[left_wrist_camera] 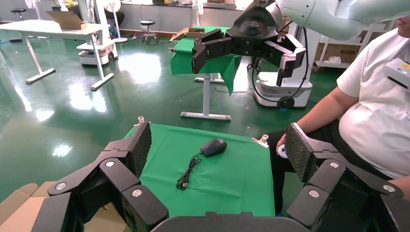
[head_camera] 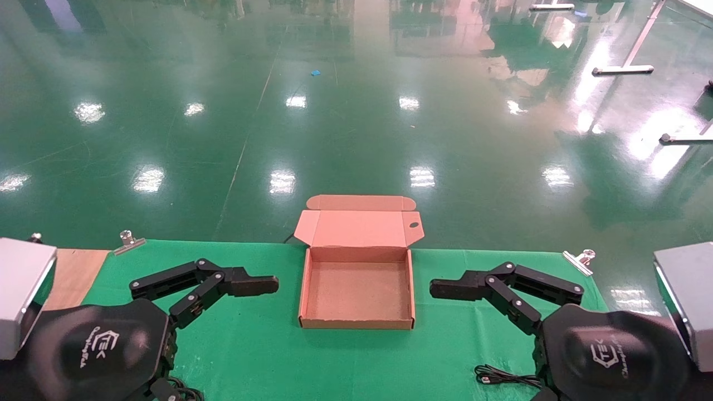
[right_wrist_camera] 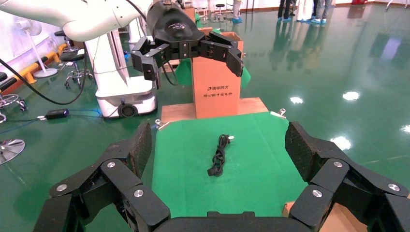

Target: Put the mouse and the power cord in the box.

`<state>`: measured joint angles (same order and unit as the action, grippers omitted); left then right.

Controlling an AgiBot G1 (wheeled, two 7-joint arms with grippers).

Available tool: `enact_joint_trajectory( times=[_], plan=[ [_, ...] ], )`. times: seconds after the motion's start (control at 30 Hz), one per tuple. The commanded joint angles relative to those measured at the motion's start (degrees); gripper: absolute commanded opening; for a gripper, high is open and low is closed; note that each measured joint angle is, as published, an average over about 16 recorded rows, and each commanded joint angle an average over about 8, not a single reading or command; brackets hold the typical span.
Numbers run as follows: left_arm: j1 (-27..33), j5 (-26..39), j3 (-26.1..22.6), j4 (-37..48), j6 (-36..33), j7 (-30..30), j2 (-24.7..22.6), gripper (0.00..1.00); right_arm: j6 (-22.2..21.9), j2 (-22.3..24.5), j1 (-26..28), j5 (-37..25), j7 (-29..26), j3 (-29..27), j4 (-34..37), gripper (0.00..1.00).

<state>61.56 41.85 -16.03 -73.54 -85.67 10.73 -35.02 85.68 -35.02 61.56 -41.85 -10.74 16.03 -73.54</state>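
Observation:
The brown box (head_camera: 303,289) lies open in the middle of the table with its lid folded back and nothing inside. The black mouse (left_wrist_camera: 213,146) rests on the green cloth on the robot's right, its thin cable (left_wrist_camera: 188,171) trailing off it. In the head view only that cable (head_camera: 507,380) shows, beside the right wrist. The power cord (right_wrist_camera: 218,155) lies bundled on the cloth on the left. My left gripper (left_wrist_camera: 217,135) hovers left of the box, open and holding nothing, one finger (head_camera: 253,285) pointing at the box. My right gripper (right_wrist_camera: 217,134) mirrors it on the right, open, with one finger (head_camera: 451,288) showing.
Metal clips (head_camera: 579,260) (head_camera: 129,242) pin the cloth at the far corners. A bare wooden strip (head_camera: 75,273) lies beyond the cloth's left edge, with a tall upright carton (right_wrist_camera: 216,82) past it. A seated person (left_wrist_camera: 377,106) is close to the table's right end.

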Motion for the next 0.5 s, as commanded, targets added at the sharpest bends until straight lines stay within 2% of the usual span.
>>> enact_joint_trajectory(
  times=[0.03, 0.5],
  plan=[
    [0.0, 0.0, 0.0, 0.0, 0.0, 0.0, 0.0, 1.0, 0.0, 0.0, 0.0, 0.0, 0.0, 0.0, 0.0, 1.0],
    [0.0, 0.0, 0.0, 0.0, 0.0, 0.0, 0.0, 1.0, 0.0, 0.0, 0.0, 0.0, 0.0, 0.0, 0.0, 1.0]
  ],
)
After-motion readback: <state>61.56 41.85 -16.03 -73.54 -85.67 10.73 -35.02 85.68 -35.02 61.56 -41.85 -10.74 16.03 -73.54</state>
